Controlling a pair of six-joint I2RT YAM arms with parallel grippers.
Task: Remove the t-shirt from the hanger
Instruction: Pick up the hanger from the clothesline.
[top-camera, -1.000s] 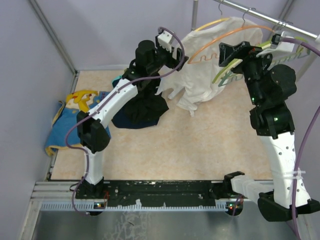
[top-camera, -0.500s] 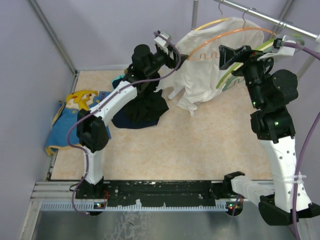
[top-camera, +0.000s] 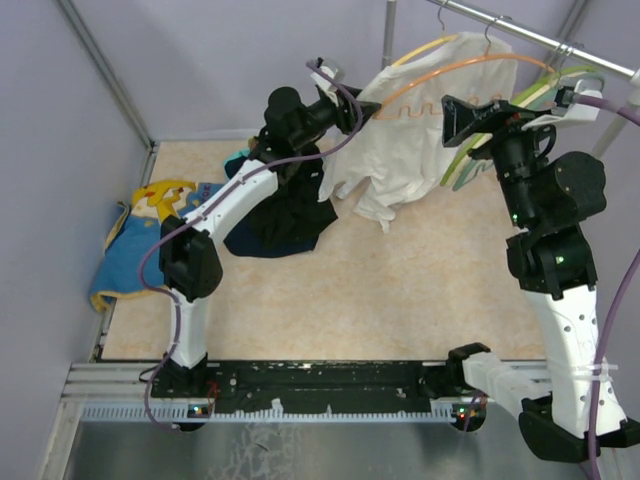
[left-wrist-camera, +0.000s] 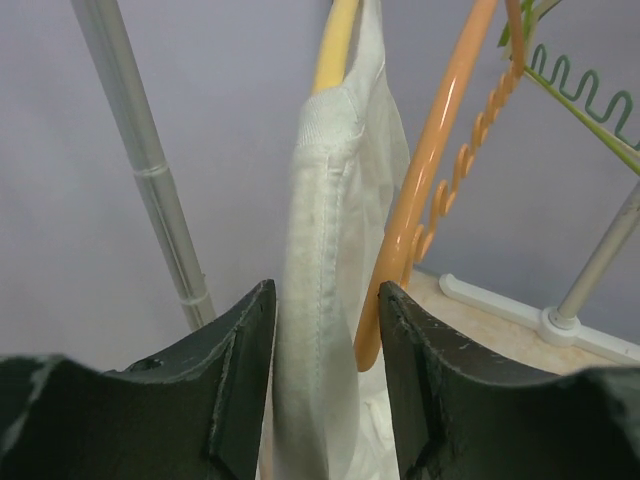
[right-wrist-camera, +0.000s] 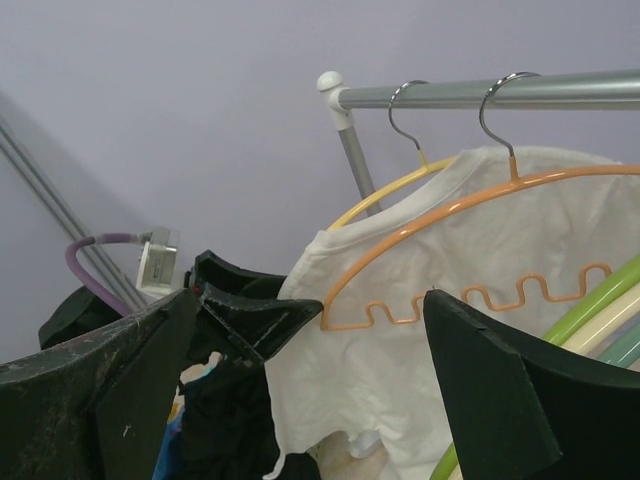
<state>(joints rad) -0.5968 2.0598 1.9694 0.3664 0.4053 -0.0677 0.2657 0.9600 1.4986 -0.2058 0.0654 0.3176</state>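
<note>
Found the task barely begun. Saw the white cotton t-shirt (top-camera: 410, 150) up off the worktop, draped over the thin yellow plastic hanger (top-camera: 425, 47) and hooked on the silver metal rail (top-camera: 530, 38) at the back right. Noted the collar sitting round the hook and the near shoulder seated on the hanger arm, with nothing visibly slipped off. Could not see the far shoulder well enough to tell. Noted the empty orange plastic hanger (top-camera: 450, 72) with its wavy bar hooked just in front, and pale green hangers (top-camera: 540, 88) beside it, nearer the right arm.

Found the left hand (top-camera: 368, 108) up at the shirt's sleeve edge, half closed, one finger on either side of the stitched hem, the orange tip just beside the cloth. Saw no firm pinch in the wrist view and judged the hold not yet made. Found the right hand (top-camera: 450, 120) spread wide, holding nothing, level with the orange hanger and facing the shirt front.

Judged as done: only the reach to the sleeve. Judged as left:
- closing on the hem
- drawing that shoulder off the yellow end without snagging the orange one
- freeing the other shoulder and the collar past the hook
- lowering the shirt to the beige worktop (top-camera: 400, 290), perhaps near the black garment (top-camera: 290, 220) and the blue-and-yellow garment (top-camera: 140, 230) lying there
</note>
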